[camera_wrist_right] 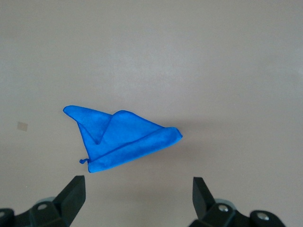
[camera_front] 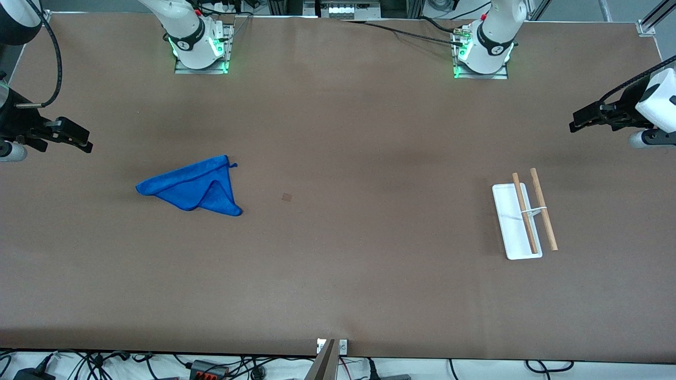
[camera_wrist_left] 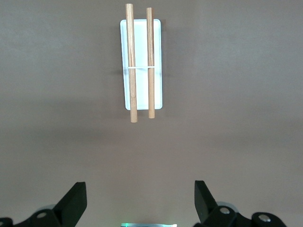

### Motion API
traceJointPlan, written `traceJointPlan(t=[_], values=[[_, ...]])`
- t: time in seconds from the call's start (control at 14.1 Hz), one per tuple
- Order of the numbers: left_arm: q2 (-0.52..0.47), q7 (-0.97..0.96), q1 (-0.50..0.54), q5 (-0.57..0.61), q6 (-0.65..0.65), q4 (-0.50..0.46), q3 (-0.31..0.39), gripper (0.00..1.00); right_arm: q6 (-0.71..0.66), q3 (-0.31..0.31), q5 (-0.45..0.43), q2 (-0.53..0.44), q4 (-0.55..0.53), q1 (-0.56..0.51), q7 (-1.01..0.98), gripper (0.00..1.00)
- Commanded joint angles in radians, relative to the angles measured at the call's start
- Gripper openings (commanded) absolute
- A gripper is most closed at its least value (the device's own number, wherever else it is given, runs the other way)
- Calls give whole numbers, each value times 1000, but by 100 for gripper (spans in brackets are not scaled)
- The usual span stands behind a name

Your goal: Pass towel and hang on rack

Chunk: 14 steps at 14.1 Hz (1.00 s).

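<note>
Brown matte table (camera_front: 338, 274): one soft blue microfibre towel (camera_front: 193, 186), folded triangular, toward the right arm's end; one white-based rack (camera_front: 520, 219) with two wooden rods toward the left arm's end. Left gripper (camera_wrist_left: 140, 204) and right gripper (camera_wrist_right: 138, 201) hover spread wide, empty.

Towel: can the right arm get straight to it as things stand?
Probably yes. The towel lies folded flat on bare table toward the right arm's end, with nothing on or beside it. The right gripper hangs open above the table near it, holding nothing. The left gripper waits open near the rack.
</note>
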Motion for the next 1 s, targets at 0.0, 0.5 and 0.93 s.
traceJointPlan(t=[0.0,0.5,0.93], values=[[-3,19,7,-7,7,-6,-8,100,-5,-2,-9,-19,-12,6,16,100],[-2,21,6,-7,7,-6,-10,100,-2,-2,-15,-5,-15,6,2,100],[-3,21,8,-7,12,-6,-10,100,56,-13,-17,202,-20,-49,14,100]])
